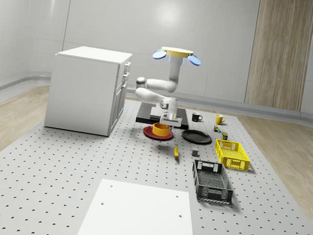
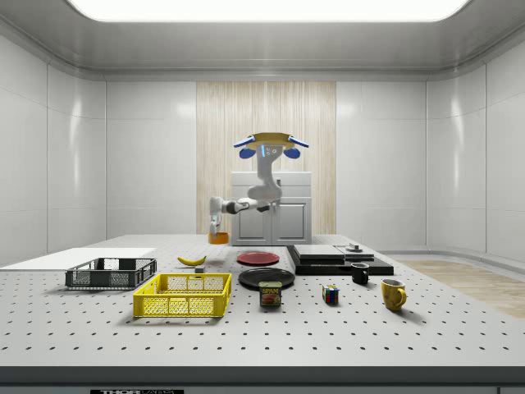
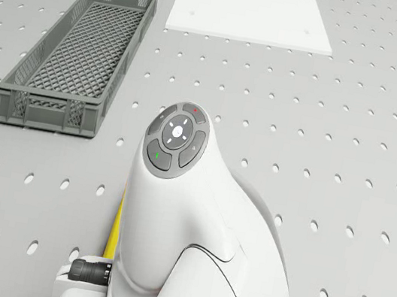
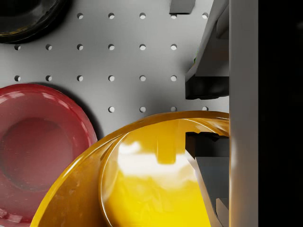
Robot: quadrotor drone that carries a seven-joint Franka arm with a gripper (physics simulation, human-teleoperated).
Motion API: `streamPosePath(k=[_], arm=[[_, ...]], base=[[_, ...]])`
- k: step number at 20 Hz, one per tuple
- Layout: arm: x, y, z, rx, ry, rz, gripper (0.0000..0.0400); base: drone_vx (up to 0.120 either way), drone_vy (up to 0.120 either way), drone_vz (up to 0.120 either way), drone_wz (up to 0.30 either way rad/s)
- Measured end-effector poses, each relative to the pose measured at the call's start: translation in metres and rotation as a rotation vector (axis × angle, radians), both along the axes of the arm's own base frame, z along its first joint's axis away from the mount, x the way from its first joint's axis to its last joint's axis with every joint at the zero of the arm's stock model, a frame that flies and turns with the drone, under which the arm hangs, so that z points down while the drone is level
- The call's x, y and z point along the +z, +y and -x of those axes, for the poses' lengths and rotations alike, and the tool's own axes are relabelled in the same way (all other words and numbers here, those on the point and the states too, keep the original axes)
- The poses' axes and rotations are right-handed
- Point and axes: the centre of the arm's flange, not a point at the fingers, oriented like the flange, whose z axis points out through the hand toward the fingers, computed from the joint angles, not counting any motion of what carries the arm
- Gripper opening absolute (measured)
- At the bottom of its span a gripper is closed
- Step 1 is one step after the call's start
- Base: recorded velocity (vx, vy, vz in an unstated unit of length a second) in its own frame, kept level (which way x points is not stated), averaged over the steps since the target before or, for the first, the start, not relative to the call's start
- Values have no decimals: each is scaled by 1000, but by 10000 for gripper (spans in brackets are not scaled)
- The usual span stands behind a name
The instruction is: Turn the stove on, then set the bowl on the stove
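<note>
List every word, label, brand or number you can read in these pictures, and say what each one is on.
"SPAM": on the can standing on the table in the side view, beside the yellow crate.

Too small to read: a strip of print on the table's front edge in the side view.

No words: the button pad on the arm in the drone view bears only small coloured marks.
</note>
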Motion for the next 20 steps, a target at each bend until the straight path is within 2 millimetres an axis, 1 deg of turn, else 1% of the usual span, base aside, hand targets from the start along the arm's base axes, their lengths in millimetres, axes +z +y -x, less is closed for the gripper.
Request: streamPosePath(k=[5, 8, 10, 12, 20], arm=[[0, 0, 0, 0, 0, 0, 100], [0, 0, 0, 0, 0, 0, 100], [0, 0, 0, 0, 0, 0, 100], [-1, 0, 0, 0, 0, 0, 100], [-1, 0, 0, 0, 0, 0, 100]], base=[[-120, 0, 0, 0], [-120, 0, 120, 0], [-120, 0, 0, 0], [-120, 60, 0, 0], [-120, 0, 0, 0]])
